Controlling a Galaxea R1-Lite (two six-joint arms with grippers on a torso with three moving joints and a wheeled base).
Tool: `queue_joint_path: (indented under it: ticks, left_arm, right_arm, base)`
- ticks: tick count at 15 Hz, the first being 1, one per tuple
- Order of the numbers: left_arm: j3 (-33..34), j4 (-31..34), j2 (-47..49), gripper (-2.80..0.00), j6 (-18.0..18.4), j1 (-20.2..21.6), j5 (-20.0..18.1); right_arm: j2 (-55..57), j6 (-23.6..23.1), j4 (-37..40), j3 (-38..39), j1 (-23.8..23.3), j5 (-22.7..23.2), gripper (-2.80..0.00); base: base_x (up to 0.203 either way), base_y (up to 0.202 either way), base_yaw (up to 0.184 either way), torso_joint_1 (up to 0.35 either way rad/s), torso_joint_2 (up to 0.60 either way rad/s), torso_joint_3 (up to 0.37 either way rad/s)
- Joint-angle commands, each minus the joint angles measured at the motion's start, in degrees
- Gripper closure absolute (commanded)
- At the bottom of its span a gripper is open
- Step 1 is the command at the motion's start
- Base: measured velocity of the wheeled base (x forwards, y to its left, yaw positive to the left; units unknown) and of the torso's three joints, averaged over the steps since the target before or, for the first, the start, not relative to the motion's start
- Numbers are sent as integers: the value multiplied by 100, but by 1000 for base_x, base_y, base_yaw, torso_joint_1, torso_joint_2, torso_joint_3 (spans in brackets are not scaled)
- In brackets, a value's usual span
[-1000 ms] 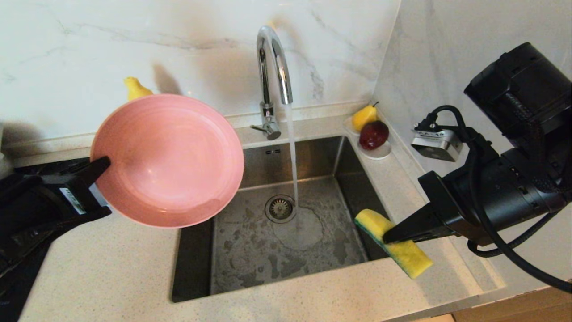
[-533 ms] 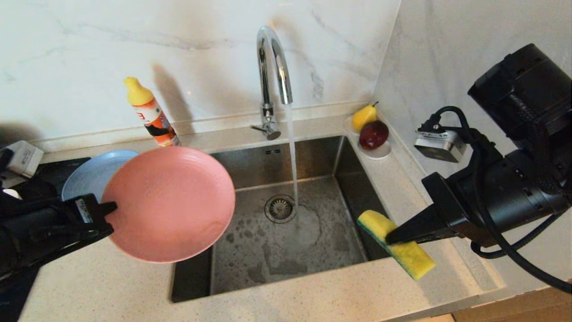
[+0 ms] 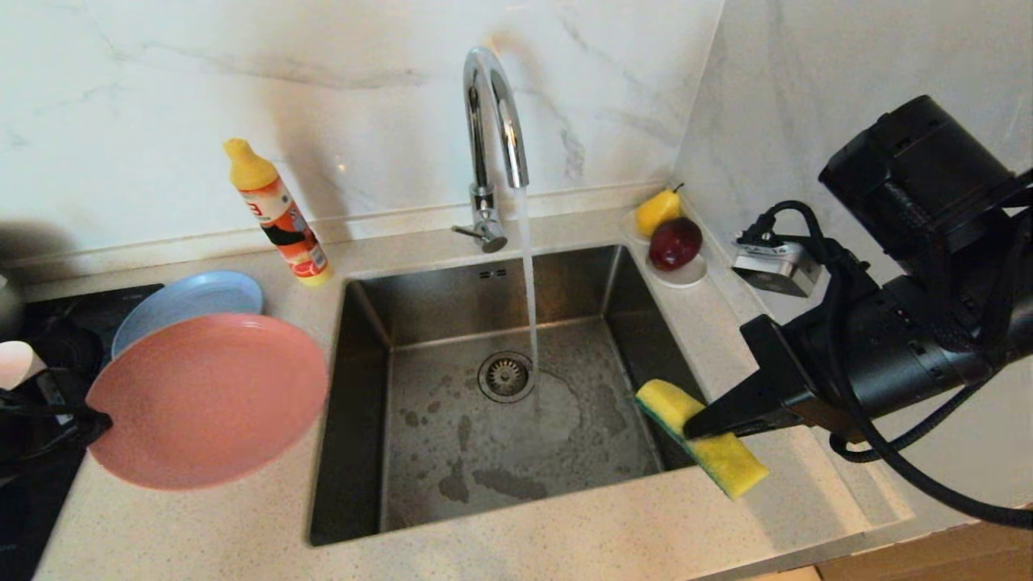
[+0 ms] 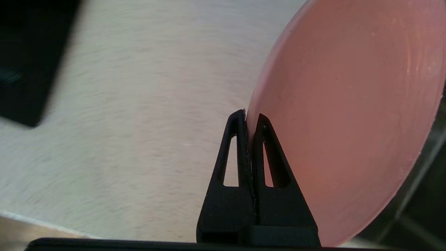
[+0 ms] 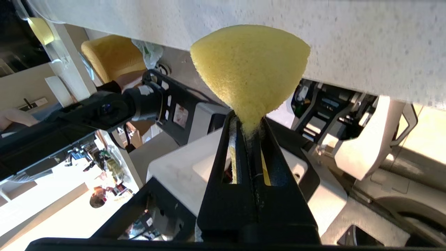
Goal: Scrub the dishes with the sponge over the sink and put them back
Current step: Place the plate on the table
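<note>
Two robot hands are at work beside a steel sink (image 3: 565, 282) with its tap running. At the left, the left hand (image 4: 249, 120) is clamped tight on the rim of a pink plate (image 3: 206, 399), held above the bench (image 3: 202, 524) with a blue-grey plate (image 3: 190, 300) just beyond it. The right hand (image 3: 694, 428) pinches a yellow sponge (image 3: 700, 436) at the sink's right edge.

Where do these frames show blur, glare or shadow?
Left wrist view: counter streaked with motion blur, pink plate and left claw sharp. Head view: highlights on the tap, soft bottle shadow on the wall, dark blur at left edge. Right wrist view: sponge crisp, lower-left background overexposed.
</note>
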Motion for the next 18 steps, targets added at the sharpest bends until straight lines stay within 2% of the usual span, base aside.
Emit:
queue_joint_path:
  ticks: [1,3,6,10,14,18]
  left_arm:
    - [72,25,207,0,-19,792,-329]
    - [270,-16,360,0,6,1326,-472]
    - [563,-68,505,0,67,1736,-526]
    - [960,-142,694,0,160,1928,-655]
    - [1389,-880,1005,0,154,2029,-695]
    - [1381,-1422,1591,0,137,2377,-1161]
  right_arm:
    - [144,10,14,22,-16,24,0]
    - [237,10,7,6,-16,28,0]
    - [283,3,5,4,-13,28,0]
    - [316,7,7,22,-16,28,0]
    - [290,15,14,51,-16,37,0]
    - [272,10,5,127,-16,37,0]
  base:
    - [0,0,0,0,0,0]
    - [0,0,0,0,0,0]
    - [0,0,0,0,0,0]
    - [0,0,0,0,0,0]
    - [0,0,0,0,0,0]
    - [0,0,0,0,0,0]
